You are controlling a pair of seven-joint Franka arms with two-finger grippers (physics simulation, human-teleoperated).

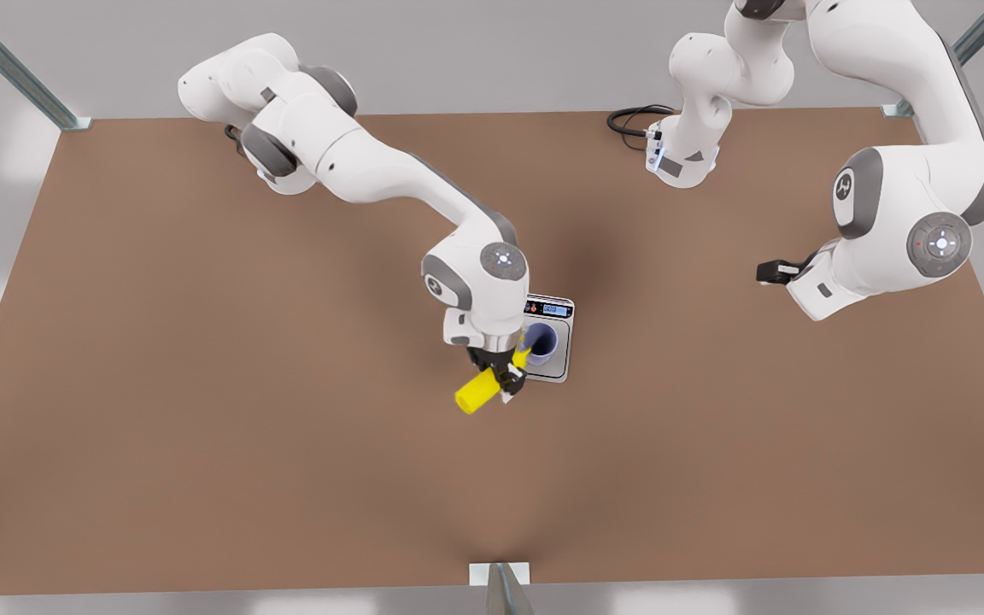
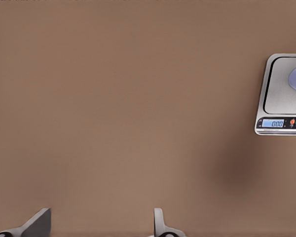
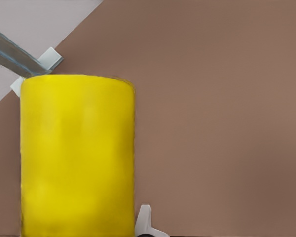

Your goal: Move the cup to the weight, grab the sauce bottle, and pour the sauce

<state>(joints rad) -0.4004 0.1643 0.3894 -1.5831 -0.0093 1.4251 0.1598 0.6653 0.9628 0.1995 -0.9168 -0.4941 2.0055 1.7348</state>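
Over the weight (image 1: 550,338), near the middle of the bench (image 1: 202,384), the right gripper (image 1: 502,378) pinches the sauce bottle (image 1: 485,389) across its body, jaws pressed onto it. The bottle is tipped, base toward the front view's left, nozzle at the mouth of the cup (image 1: 543,344). The cup stands on the weight's plate.

Risks, as judged:
- The nozzle appears to sit at the cup's rim rather than over its centre; sauce could land on the plate or the rim.
- Contact between nozzle and the light cup could tip or shove it off the plate.
- The smooth cylinder, held near mid-body, may rotate or slide in the grasp while tilted.

Pose: the right arm reaches in from the front view's left, wrist rolled so the bottle lies nearly level. The left gripper (image 1: 767,272) waits well apart at the front view's right, above bare bench, jaws spread and holding nothing.
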